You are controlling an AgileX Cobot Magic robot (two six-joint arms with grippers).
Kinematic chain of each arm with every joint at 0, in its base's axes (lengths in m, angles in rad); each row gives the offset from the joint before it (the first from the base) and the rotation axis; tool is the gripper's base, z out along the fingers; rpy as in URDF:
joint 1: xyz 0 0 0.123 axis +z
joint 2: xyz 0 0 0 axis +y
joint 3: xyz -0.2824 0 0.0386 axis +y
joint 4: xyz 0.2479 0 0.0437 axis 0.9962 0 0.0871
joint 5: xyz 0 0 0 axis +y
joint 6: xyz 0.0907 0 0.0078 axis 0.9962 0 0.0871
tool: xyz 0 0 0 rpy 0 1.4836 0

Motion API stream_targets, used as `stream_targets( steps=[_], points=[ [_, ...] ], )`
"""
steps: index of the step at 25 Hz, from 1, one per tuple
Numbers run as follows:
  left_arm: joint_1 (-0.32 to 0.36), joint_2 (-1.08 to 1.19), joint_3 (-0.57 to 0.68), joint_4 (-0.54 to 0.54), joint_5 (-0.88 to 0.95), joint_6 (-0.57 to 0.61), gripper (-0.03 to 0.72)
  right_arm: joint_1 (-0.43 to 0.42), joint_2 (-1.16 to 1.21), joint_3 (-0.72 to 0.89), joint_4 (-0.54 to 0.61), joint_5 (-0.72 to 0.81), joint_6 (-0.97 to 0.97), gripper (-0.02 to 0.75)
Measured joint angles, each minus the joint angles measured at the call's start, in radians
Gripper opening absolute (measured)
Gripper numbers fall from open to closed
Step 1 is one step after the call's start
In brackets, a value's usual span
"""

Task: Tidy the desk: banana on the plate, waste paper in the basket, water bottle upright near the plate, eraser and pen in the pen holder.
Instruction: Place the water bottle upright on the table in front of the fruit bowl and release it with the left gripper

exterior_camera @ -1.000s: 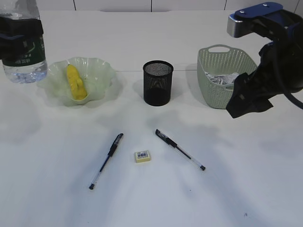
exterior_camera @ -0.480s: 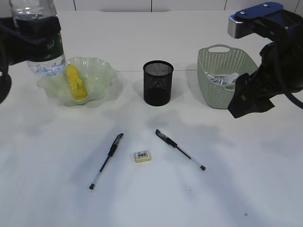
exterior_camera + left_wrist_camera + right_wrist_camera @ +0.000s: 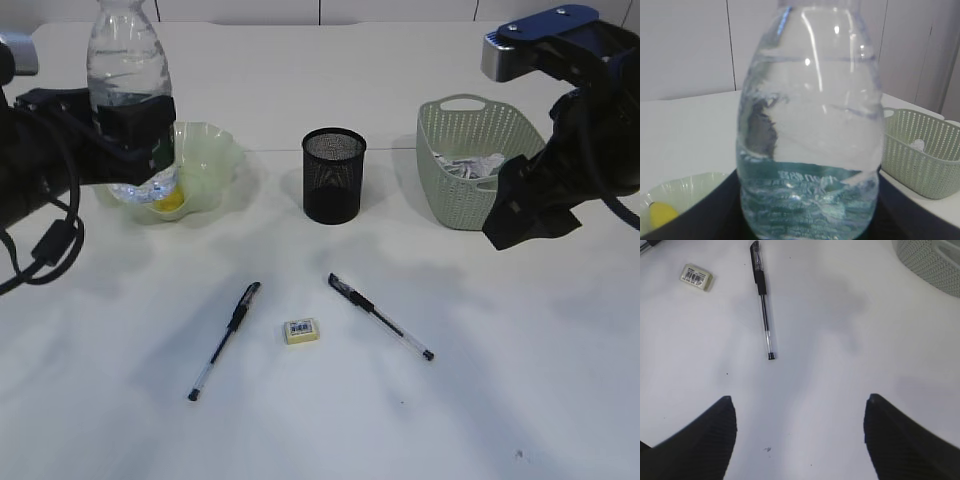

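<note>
Left gripper (image 3: 130,125) is clamped around the small clear plastic water bottle with the dark green label (image 3: 125,70) — black jaws wrap the label band, bottle upright, long axis vertical, cap cut off at the top edge of the exterior view. The left wrist view is filled by the bottle's shoulder, water level high. Bottle base hangs over the 9 o'clock rim of the translucent pale-green wavy-rimmed plate (image 3: 210,160), hiding most of the yellow banana (image 3: 170,202) lying in it. It is not yet set on the large plain white desk (image 3: 320,420). Judgement: the move turns on bare tabletop just beside the plate, so the bottle must clear the rim before lowering.

Right gripper (image 3: 799,440) stands wide with nothing between the fingers, parked in front of the sage-green woven-pattern basket (image 3: 450,125), which has crumpled white paper inside. From it, a black-capped clear pen (image 3: 762,295) lies at 11 o'clock, long axis near 12–6; the tiny cream-yellow eraser (image 3: 696,277) sits further toward 10. A second pen (image 3: 224,340) lies left of the eraser. The black metal-mesh pen holder (image 3: 334,175) is empty as far as visible. Right arm is nearer the pens.

Versus a second ago — the bottle has travelled rightward from the frame's left edge to over the plate; right arm is unchanged.
</note>
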Motion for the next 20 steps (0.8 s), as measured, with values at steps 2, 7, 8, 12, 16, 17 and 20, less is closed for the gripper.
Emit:
stream_targets(
  steps=[2,7,8,12,16,17,20],
  points=[
    [0.009,0.026,0.037,-0.002,-0.071,0.0,0.393,0.0,0.0,0.0,0.0,0.0,0.0,0.588],
    [0.084,0.106,0.132,0.007,-0.185,-0.044,0.393,0.0,0.0,0.0,0.0,0.0,0.0,0.587],
    [0.096,0.123,0.139,0.008,-0.185,-0.049,0.393,0.0,0.0,0.0,0.0,0.0,0.0,0.588],
    [0.112,0.175,0.141,0.07,-0.19,-0.052,0.392,0.0,0.0,0.0,0.0,0.0,0.012,0.588],
    [0.112,0.229,0.141,0.115,-0.198,-0.055,0.392,0.0,0.0,0.0,0.0,0.001,0.022,0.588],
    [0.112,0.246,0.141,0.115,-0.198,-0.055,0.392,0.0,0.0,0.0,0.0,0.001,0.022,0.588],
    [0.112,0.298,0.139,0.115,-0.201,-0.055,0.392,0.0,0.0,0.0,0.0,0.001,0.025,0.587]
  ],
)
